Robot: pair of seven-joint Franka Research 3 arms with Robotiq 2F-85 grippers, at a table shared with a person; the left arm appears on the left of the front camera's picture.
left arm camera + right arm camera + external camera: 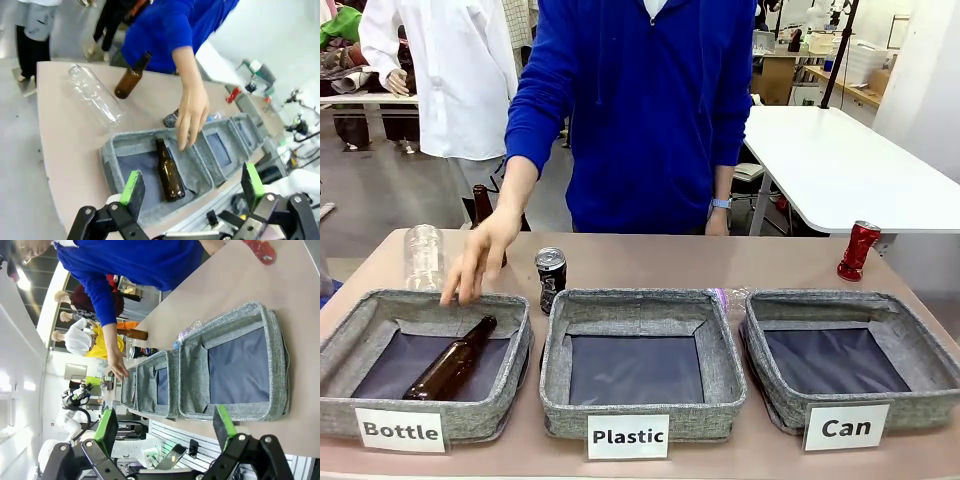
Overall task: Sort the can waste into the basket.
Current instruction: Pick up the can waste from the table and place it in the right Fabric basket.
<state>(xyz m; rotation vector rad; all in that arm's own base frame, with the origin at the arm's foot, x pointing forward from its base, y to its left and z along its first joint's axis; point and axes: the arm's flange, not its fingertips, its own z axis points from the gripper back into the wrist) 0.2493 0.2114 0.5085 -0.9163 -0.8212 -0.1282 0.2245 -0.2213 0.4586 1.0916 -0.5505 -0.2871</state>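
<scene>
**Two cans wait outside an empty "Can" basket as both arms hang back**

From left: a person's hand reaches over the far rim of the grey fabric basket carded "Bottle", where one brown glass bottle lies. Just beside that hand, the dented black and silver drink can stands upright on the table behind the gap between this basket and the middle grey fabric basket carded "Plastic". At the right end, the shallow square grey fabric basket with the white "Can" card shows a bare dark base. The shiny red drink can stands slightly tilted on the table beyond its far right corner, apart from the rim.

In its wrist view the left gripper hangs wide and empty above the near end of the "Bottle" basket. The right gripper is equally wide and empty on the near side of the "Can" basket.

The red can looks the cleaner first pick. It sits on the right arm's side, well apart from the hand. A good grasp would likely come down from above, with the green pads across the can's middle rather than its dents. The can should then be lifted clear of the fabric wall and let go low over the dark base. The black can is better left until the hand withdraws.
</scene>
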